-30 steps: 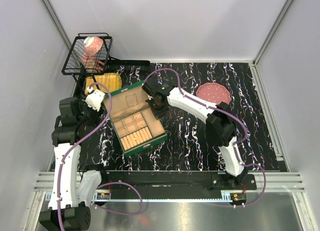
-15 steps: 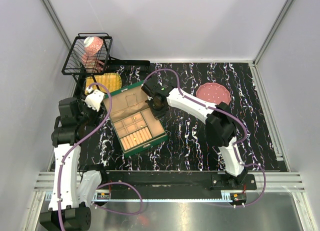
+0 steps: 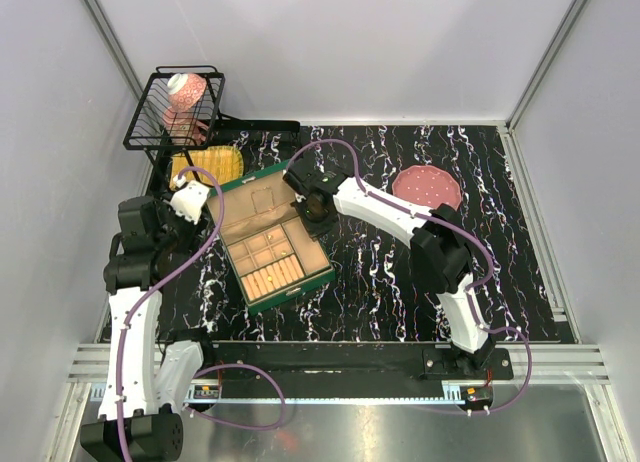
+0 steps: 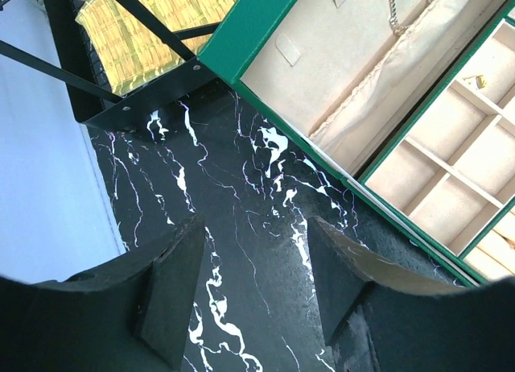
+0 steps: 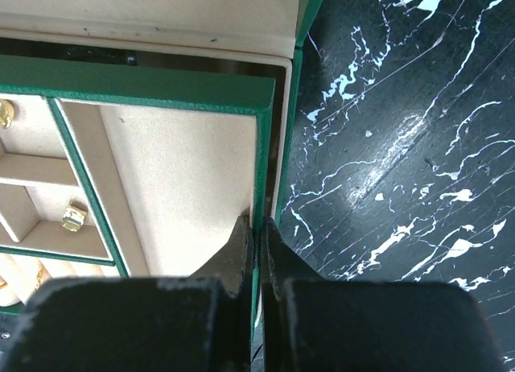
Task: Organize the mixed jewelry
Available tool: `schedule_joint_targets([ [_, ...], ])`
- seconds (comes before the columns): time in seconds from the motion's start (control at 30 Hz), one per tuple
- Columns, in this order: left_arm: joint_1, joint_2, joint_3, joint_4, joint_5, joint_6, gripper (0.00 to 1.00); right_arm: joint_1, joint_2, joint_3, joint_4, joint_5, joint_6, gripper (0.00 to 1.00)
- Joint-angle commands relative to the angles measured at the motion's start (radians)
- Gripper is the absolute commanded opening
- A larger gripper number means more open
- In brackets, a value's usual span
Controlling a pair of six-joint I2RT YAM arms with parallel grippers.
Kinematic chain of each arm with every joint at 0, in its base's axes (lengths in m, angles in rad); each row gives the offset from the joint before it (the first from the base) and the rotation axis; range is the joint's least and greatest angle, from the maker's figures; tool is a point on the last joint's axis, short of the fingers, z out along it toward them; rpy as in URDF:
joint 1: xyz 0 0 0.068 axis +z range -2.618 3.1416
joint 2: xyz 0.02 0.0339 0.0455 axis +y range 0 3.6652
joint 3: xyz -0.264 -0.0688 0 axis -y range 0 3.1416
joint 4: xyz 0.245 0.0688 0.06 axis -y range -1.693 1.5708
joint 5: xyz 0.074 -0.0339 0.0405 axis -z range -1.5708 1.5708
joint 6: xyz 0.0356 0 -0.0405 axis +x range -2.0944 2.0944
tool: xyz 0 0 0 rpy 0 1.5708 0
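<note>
The green box (image 3: 268, 238) lies open at the table's left centre, with its beige lid part (image 4: 338, 74) toward the back. Small gold pieces of the mixed jewelry (image 5: 74, 217) rest in its compartments, another piece (image 4: 479, 80) shows in the left wrist view, and a thin chain (image 4: 393, 10) lies in the lid part. My right gripper (image 5: 257, 227) is shut on the thin green wall (image 5: 263, 146) at the box's right edge, also seen from above (image 3: 318, 214). My left gripper (image 4: 256, 251) hangs open over bare black mat just left of the box, holding nothing.
A pink dotted plate (image 3: 427, 187) sits at the back right. A black wire basket (image 3: 172, 112) holding a pink-and-white cup (image 3: 186, 90) stands at the back left, with a yellow slatted tray (image 3: 207, 165) beneath it. The basket's legs (image 4: 121, 74) are close to my left gripper.
My right wrist has stayed in place at the box's edge. The left arm has not moved.
</note>
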Motion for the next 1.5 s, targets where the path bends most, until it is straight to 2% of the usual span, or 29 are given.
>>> schedule_joint_targets([
  [0.0, 0.009, -0.020, -0.007, 0.043, 0.018, 0.015, 0.59, 0.016, -0.024, -0.024, 0.022, -0.002, -0.031, 0.00],
  [0.17, 0.011, -0.016, -0.008, 0.043, 0.027, 0.013, 0.59, 0.016, -0.029, -0.036, 0.022, 0.015, -0.044, 0.00],
  [0.53, 0.009, -0.017, -0.016, 0.043, 0.037, 0.012, 0.59, 0.016, -0.035, -0.027, 0.022, 0.023, -0.061, 0.20],
  [0.67, 0.011, -0.019, -0.020, 0.043, 0.044, 0.012, 0.59, 0.016, -0.040, -0.021, 0.019, 0.021, -0.065, 0.32],
  [0.7, 0.011, -0.017, -0.022, 0.043, 0.046, 0.012, 0.59, 0.016, -0.046, -0.018, 0.021, 0.023, -0.065, 0.38],
  [0.97, 0.012, -0.025, -0.040, 0.073, 0.072, -0.005, 0.59, 0.016, -0.116, -0.007, 0.024, 0.070, -0.093, 0.59],
  [1.1, 0.012, -0.022, -0.034, 0.084, 0.090, -0.019, 0.59, 0.016, -0.135, -0.024, 0.031, 0.093, -0.106, 0.59],
  [1.47, 0.011, -0.022, -0.044, 0.084, 0.092, -0.024, 0.59, 0.016, -0.069, -0.027, 0.039, 0.023, -0.114, 0.48],
])
